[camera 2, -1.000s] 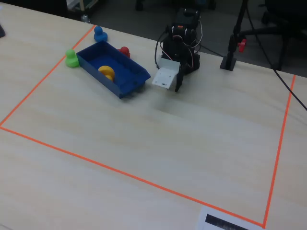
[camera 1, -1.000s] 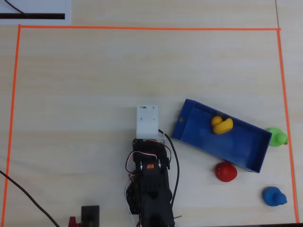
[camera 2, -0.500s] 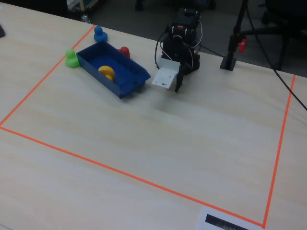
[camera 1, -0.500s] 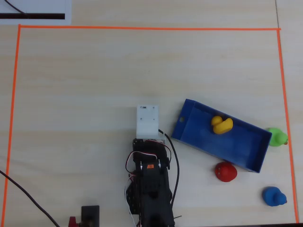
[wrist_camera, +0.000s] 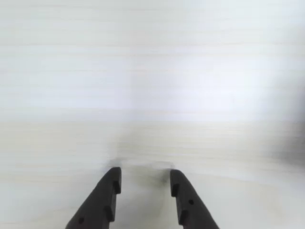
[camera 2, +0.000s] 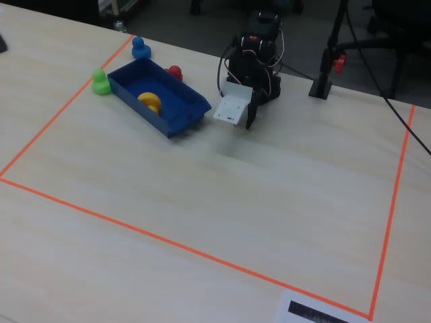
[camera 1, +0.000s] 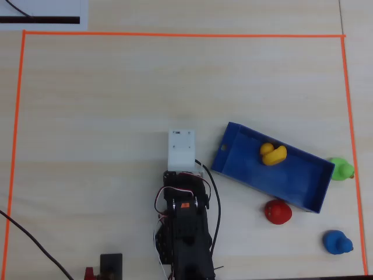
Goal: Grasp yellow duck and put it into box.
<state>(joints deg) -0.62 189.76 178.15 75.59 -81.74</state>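
Observation:
The yellow duck [camera 1: 273, 154] lies inside the blue box [camera 1: 291, 176], near its middle in the overhead view. Both also show at the far left of the fixed view, the duck [camera 2: 150, 101] in the box [camera 2: 176, 114]. My gripper [wrist_camera: 143, 172] is open and empty in the wrist view, with only bare table between and beyond its black fingers [wrist_camera: 110, 183]. The arm [camera 1: 185, 227] is folded back near its base, its white wrist housing [camera 1: 182, 149] a short way left of the box in the overhead view. The gripper touches nothing.
A green duck [camera 1: 341, 169] sits against the box's right end, a red duck [camera 1: 278, 212] just below the box and a blue duck [camera 1: 337, 242] at the lower right. Orange tape [camera 1: 175, 35] frames the work area. A black stand [camera 2: 330, 67] is beside the arm's base.

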